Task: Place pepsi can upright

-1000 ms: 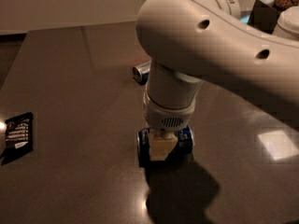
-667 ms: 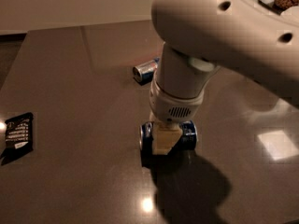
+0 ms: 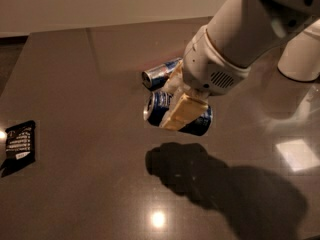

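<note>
While the white arm slants down from the upper right, its gripper (image 3: 179, 106) clamps the pepsi can (image 3: 159, 109) sideways, held clear above the dark table (image 3: 75, 184), near a slimmer can (image 3: 157, 75).

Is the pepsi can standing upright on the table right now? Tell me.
No, the pepsi can lies sideways in the shut pincer, held clear above the table with its shadow below.
</note>
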### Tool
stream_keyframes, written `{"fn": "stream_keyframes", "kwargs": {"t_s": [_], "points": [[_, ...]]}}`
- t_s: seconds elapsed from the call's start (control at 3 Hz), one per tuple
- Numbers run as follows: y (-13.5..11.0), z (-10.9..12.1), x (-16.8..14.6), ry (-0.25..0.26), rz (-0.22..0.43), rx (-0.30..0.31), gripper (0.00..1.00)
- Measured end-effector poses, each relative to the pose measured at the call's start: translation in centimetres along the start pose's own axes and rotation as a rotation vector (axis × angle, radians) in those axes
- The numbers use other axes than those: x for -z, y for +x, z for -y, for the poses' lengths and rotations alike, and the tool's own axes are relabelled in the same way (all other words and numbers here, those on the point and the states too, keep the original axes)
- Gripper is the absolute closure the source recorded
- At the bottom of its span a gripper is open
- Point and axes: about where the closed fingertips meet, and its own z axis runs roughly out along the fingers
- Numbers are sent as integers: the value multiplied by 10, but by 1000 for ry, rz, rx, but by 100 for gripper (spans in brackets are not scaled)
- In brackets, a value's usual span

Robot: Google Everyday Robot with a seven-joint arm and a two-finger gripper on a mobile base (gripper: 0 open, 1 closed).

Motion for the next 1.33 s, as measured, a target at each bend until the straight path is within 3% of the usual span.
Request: {"fn": "stream_keyframes", "kwargs": {"t_s": [0.67,1.33], "points": [[-23,1,13,50,348,-39,100],[-35,-3,18,72,599,-114,100]]}}
